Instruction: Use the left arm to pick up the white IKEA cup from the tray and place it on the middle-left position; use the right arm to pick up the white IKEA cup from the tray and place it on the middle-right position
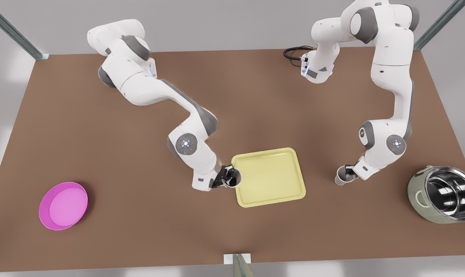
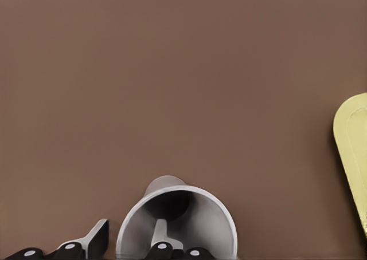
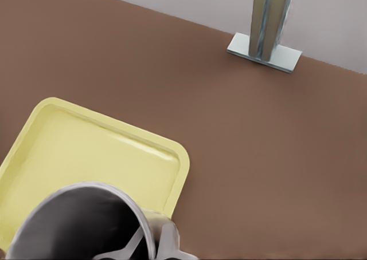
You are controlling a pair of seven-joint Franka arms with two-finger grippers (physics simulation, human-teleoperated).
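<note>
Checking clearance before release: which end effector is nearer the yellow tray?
Right. The right end effector holds its cup at the tray's rim; the left end effector has its fingers open around the wall of a cup apart from it, bare table between.

The brown table [image 1: 140, 127] carries few things. Near its middle, toward the near edge, lies the pale yellow tray [image 1: 265, 152], flat and slightly skewed. A round pink dish [image 1: 63, 206] sits near the near corner at the front view's left, and a steel pot [image 1: 444, 194] in a greenish casing near the right edge. A black cable [image 1: 294, 52] loops at the far edge. Right of the tray, well apart from it, a white cup [image 1: 340, 179] seems to stand on the tabletop, though contact is unclear.
</note>
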